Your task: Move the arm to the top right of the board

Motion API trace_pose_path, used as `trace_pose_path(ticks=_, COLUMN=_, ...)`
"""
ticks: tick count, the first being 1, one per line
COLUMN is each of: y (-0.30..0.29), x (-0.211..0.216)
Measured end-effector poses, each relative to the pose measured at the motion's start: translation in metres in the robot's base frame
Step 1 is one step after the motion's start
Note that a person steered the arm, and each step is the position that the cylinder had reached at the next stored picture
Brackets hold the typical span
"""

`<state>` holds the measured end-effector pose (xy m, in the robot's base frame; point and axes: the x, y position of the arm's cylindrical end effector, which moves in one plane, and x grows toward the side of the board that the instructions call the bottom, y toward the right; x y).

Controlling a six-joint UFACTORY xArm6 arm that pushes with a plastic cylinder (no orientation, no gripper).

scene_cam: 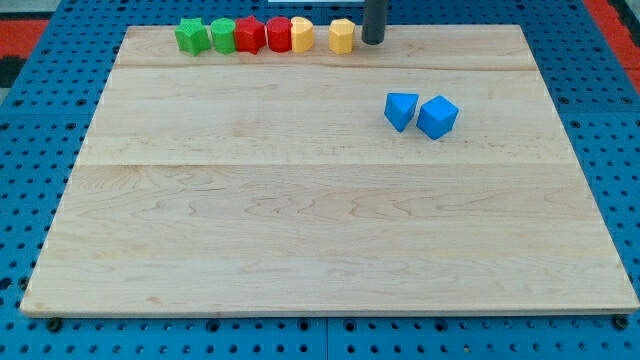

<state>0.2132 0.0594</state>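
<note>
My tip rests on the wooden board at the view's top, just right of centre. It stands right next to a yellow block on its left. Further left along the top edge runs a row: a yellow block, two red blocks, a green block and a green star-shaped block. Two blue blocks sit side by side below and to the right of the tip. The board's top right corner lies well to the tip's right.
A blue pegboard table surrounds the board on all sides. A red strip shows at the view's top right corner.
</note>
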Motion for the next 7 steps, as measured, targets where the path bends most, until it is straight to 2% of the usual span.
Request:
trace_pose_path(ticks=1, y=-0.029, x=0.000)
trace_pose_path(ticks=2, y=-0.010, x=0.000)
trace_pose_path(ticks=3, y=0.082, x=0.018)
trace_pose_path(ticks=4, y=0.128, x=0.019)
trace_pose_path(ticks=5, y=0.124, x=-0.013)
trace_pose_path(ticks=7, y=0.111, x=-0.022)
